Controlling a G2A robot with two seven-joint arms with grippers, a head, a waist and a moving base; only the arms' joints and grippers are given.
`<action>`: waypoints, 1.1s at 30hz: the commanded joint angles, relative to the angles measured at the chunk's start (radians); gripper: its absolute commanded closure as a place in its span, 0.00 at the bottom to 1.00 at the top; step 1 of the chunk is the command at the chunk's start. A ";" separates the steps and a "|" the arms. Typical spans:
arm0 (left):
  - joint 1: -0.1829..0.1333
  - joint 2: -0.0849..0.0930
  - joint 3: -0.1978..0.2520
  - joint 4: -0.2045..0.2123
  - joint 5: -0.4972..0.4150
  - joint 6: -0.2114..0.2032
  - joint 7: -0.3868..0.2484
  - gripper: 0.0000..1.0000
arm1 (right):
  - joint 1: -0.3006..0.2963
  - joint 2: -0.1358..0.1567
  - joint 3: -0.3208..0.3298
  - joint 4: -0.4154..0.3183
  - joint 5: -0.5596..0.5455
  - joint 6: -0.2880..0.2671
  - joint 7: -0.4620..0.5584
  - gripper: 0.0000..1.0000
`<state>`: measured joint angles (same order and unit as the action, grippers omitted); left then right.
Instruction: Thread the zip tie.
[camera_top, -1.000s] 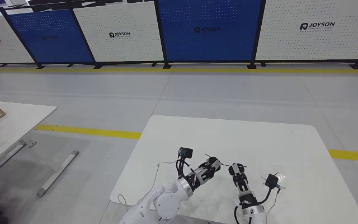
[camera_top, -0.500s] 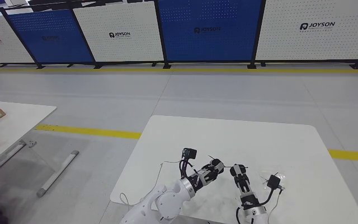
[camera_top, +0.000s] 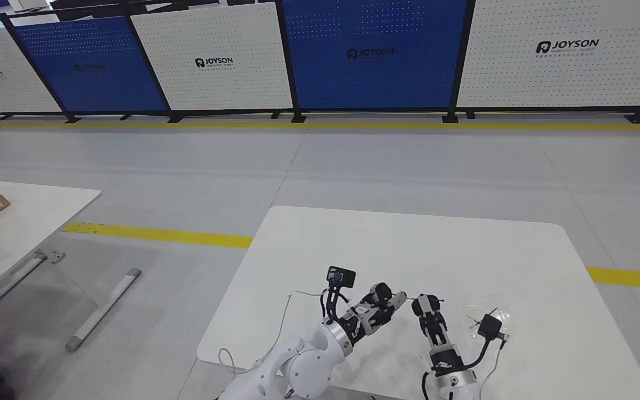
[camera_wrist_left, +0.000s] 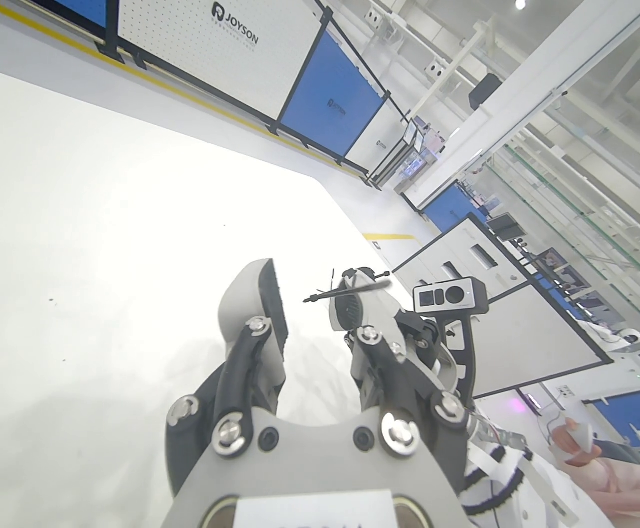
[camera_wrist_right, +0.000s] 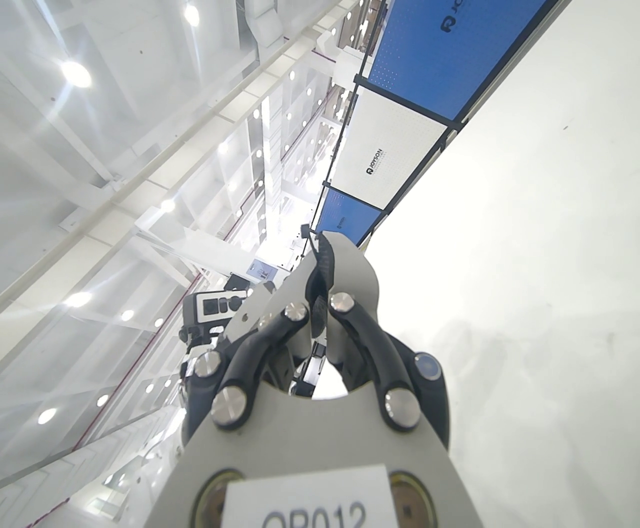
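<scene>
- Zip tie (camera_wrist_left: 345, 292) is thin and black. It is up in the air well above the table (camera_top: 420, 240), on the side near the robot.
- The right fingers (camera_wrist_right: 350, 270) are pinched tight on it, and the little square head pokes out past their tips. I think they hold it still so the other end can be fed in.
- The left fingers (camera_wrist_left: 260, 300) are spread apart with nothing between them. The tie crosses the tip of one of them, but I cannot tell if it touches.
- They look ready to catch the loose end, so my guess is the threading is not done yet.
- Both arms sit close, tip to tip — a tie this thin likely needs two holders.
- In the top view, the left arm has slid a bit nearer the right one since a second ago — the right one has hardly moved.
</scene>
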<state>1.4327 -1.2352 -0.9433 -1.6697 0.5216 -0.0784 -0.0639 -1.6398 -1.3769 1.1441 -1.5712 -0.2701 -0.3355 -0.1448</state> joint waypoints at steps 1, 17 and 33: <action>0.000 0.000 0.000 0.001 0.003 0.002 0.003 0.71 | 0.000 0.000 0.000 0.001 -0.002 -0.001 -0.002 1.00; -0.001 -0.001 0.004 0.003 0.020 0.011 -0.010 1.00 | -0.008 -0.003 -0.004 -0.002 -0.039 -0.004 -0.039 1.00; 0.014 0.004 -0.007 -0.015 0.011 -0.023 -0.025 1.00 | 0.005 -0.006 -0.010 0.005 -0.013 -0.004 -0.004 1.00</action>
<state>1.4458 -1.2313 -0.9498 -1.6838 0.5319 -0.0998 -0.0878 -1.6339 -1.3835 1.1312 -1.5638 -0.2874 -0.3402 -0.1513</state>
